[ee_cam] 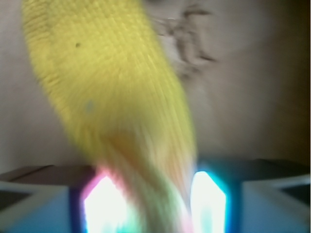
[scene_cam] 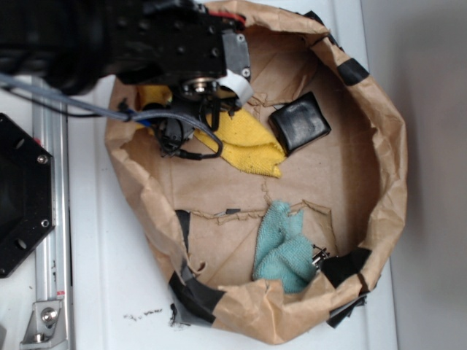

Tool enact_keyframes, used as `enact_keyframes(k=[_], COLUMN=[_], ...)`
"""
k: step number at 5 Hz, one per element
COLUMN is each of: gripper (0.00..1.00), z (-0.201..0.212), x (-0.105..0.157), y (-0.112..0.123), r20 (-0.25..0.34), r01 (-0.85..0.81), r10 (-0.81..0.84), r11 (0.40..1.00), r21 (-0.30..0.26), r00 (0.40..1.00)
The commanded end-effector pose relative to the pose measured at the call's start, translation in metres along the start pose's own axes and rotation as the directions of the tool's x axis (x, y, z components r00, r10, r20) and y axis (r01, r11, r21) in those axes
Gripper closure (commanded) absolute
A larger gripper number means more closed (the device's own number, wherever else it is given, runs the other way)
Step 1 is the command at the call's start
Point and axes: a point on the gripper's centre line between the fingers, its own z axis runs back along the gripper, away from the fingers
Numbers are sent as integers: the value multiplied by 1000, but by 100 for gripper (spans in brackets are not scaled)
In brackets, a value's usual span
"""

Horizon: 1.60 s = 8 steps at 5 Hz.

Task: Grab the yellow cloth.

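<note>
1. 2 glowing pads (ee_cam: 104, 206) flanking the yellow cloth (ee_cam: 112, 97), the near end of it running down between them; whether pinched, cannot tell, view blurred.
2. Lying straight ahead of the claw (ee_cam: 154, 208), long axis leading away from it.
3. Spread under and beside the claw (scene_cam: 191, 127) on the brown paper bag (scene_cam: 379, 146) floor.
4. Black block (scene_cam: 299, 122) just beyond the cloth's far end; teal cloth (scene_cam: 283, 248) well apart.

Arm (scene_cam: 109, 36) reaching in from top left; claw (ee_cam: 155, 204) pointing down, pads (ee_cam: 104, 204) pinched on yellow cloth (ee_cam: 112, 87).
</note>
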Motion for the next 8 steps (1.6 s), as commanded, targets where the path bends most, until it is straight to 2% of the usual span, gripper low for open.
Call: enact_keyframes(k=[1, 2, 3, 4, 5, 6, 7, 8], gripper=[100, 100, 100, 0, 0, 0, 0, 0], z=[121, 143, 131, 115, 60, 8, -22, -31], x=[39, 41, 39, 29, 6, 7, 18, 30], y=[-17, -23, -29, -26, -9, -9, -14, -26], r20=[227, 153, 140, 143, 93, 81, 70, 54], r01=[-311, -475, -503, -444, -446, -328, -323, -286], r10=[311, 488, 516, 454, 452, 340, 340, 297], r11=[950, 873, 856, 891, 892, 936, 930, 945], r21=[-35, -113, -116, -95, -81, -130, -177, -160], r00=[923, 859, 845, 880, 887, 937, 938, 953])
